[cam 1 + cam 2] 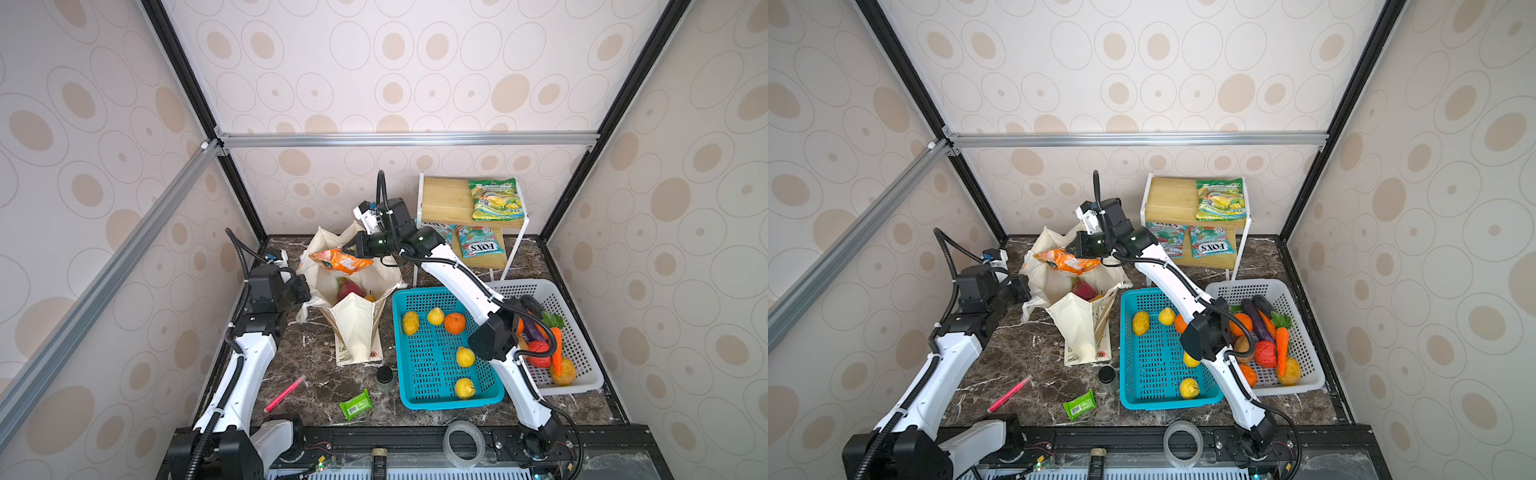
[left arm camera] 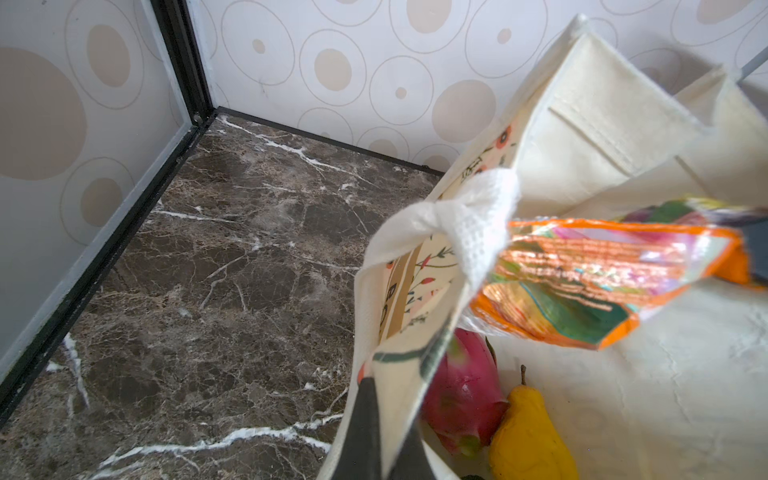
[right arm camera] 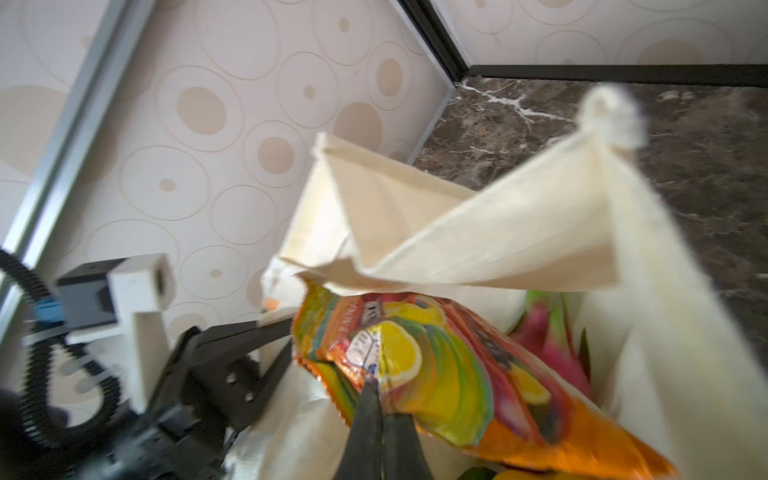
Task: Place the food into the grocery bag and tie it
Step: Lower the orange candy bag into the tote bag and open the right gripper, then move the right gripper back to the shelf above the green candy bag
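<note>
- Room: closed cell, walls [image 1: 415, 62] papered cream with beige ovals. Black corner posts and a silver rail [image 1: 407, 139] run across the back.
- Surface: table [image 1: 316, 390] of dark brown marble with white veins; a black strip edges it where it meets the walls.
- Grocery bag [image 1: 353, 328]: sits on the table toward the back, just left of the blue basket [image 1: 449, 401], mouth open upward. The back-left corner of the table behind it is bare marble in the left wrist view.
- Left fingers [image 2: 365, 415]: together, pinching the bag's rim near a white handle [image 2: 486, 216], cloth between them.
- Right fingers [image 3: 368, 424]: clamped on one edge of the orange snack packet [image 1: 340, 262], which hangs over the bag's mouth, clear of the table.
- Inside the bag: dragon fruit [image 2: 461, 399] and yellow pear [image 2: 528, 436], touching each other.
- Blue basket holds yellow fruits [image 1: 464, 356] and an orange; the white basket [image 1: 582, 384] just to its right holds toy vegetables [image 1: 557, 349].
- Back right: two-tier wooden shelf [image 1: 444, 199], with a green packet [image 1: 496, 199] on the top tier and mint packets [image 1: 480, 247] on the lower one.
- Loose on the front marble: pink marker [image 1: 284, 392], green wrapper [image 1: 355, 404], dark jar [image 1: 385, 378]. A tape roll [image 1: 463, 442] rests on the front rail.
</note>
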Tool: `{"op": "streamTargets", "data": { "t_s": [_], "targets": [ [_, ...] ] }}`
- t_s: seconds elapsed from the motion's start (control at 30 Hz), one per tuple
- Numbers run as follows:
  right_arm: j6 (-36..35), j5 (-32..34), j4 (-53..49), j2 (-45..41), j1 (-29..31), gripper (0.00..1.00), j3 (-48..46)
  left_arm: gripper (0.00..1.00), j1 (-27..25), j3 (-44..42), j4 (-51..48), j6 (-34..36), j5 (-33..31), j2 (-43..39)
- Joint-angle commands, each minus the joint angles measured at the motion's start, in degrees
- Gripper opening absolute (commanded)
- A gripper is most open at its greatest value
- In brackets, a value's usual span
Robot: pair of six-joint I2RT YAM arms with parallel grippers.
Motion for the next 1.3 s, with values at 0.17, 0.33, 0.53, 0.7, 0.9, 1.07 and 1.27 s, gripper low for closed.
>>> {"op": "streamTargets", "data": {
  "t_s": [0.17, 0.33, 0.53, 0.7, 0.9, 1.07, 1.27],
  "targets": [
    [-17.36, 17.43, -3.18, -4.53, 4.00, 0.00, -7.10, 0.00, 0.25, 0.65, 1.17, 0.48, 0.98, -0.91],
    [-24.08, 31.31, -8.94, -3.81, 7.80, 0.00, -7.45, 0.00, 0.23, 0.66, 1.17, 0.39, 1.00, -0.91],
    [-20.93, 39.45, -15.45, -0.86, 8.26, 0.10, -5.25, 0.00, 0.25, 0.64, 1.13, 0.42, 0.97, -0.91],
    [-19.13, 35.22, -17.60, -2.69, 8.44, 0.42, -4.12, 0.00, 0.28, 0.56, 1.27, 0.40, 0.98, -0.82],
    [-16.34, 32.54, -16.67, -10.44, 9.23, 0.75, -5.34, 0.00, 0.29, 0.58, 1.24, 0.40, 0.88, -0.81],
    [-13.40, 34.40, -16.13, -17.98, 9.32, 1.00, -6.96, 0.00, 0.29, 0.56, 1.35, 0.31, 1.08, -0.82],
    [-18.92, 40.33, -16.11, -29.23, 9.32, 1.00, -12.27, 0.00, 0.29, 0.55, 1.33, 0.27, 1.15, -1.15]
  ]
}}
